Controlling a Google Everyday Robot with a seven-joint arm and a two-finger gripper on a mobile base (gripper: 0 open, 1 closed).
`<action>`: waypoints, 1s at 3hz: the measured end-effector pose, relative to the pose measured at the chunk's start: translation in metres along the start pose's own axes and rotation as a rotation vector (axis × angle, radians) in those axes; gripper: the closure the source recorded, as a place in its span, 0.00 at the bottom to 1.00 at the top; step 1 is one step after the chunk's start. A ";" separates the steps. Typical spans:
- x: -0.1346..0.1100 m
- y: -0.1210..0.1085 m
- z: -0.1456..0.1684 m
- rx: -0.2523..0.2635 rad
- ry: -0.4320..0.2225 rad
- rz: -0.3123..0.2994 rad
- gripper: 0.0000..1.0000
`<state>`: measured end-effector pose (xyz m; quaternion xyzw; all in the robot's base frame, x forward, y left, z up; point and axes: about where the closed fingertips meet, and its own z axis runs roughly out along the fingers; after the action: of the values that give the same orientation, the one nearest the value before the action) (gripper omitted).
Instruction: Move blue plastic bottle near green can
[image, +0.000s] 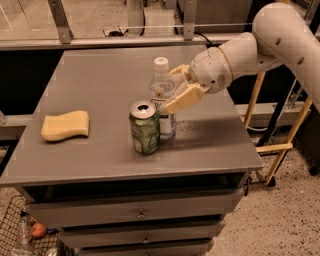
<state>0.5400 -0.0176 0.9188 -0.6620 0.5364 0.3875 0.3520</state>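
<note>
The blue plastic bottle (161, 90), clear with a white cap and a white-and-blue label, stands upright near the table's middle. The green can (145, 128), with its silver top opened, stands just in front of it and to the left, touching or almost touching it. My gripper (169, 89) reaches in from the right at the bottle's upper half. Its beige fingers (184, 97) are spread, one in front of the bottle and one behind it. The fingers stand wider than the bottle.
A yellow sponge (65, 125) lies at the left of the grey table (100, 80). The table's drawers face me below. A wire basket (25, 235) sits on the floor at the bottom left. A wooden stand (280, 145) is at the right.
</note>
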 end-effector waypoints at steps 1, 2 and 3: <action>-0.001 -0.001 0.002 -0.002 -0.001 -0.001 0.36; -0.002 -0.001 0.004 -0.004 -0.002 -0.002 0.12; -0.002 -0.002 0.007 -0.006 -0.003 -0.003 0.00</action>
<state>0.5405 -0.0105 0.9180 -0.6632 0.5336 0.3897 0.3515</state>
